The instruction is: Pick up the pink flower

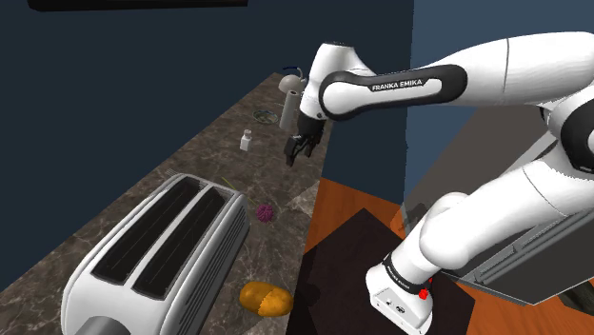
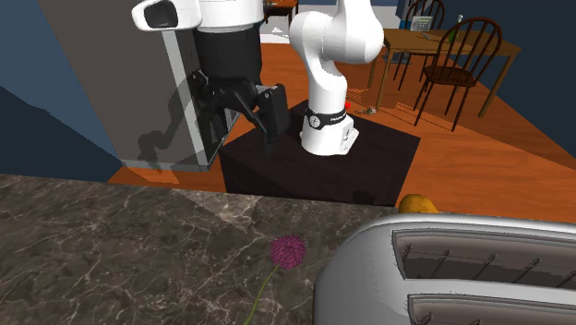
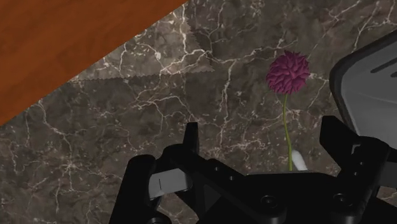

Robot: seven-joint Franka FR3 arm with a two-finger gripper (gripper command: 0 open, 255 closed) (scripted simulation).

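Black two-finger gripper (image 3: 264,137) spread wide, empty, hovering near silver two-slot toaster (image 3: 372,76). Magenta globe-headed flower (image 3: 287,73) on thin green stem (image 3: 285,124) lies just beside toaster. Lower, straddle stem clear of toaster wall, close gently.

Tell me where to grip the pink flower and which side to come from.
Probably the thin stem: it lies flat on the counter. Come straight down from above, jaws closing across the stem's line, keeping clear of the toaster beside it.
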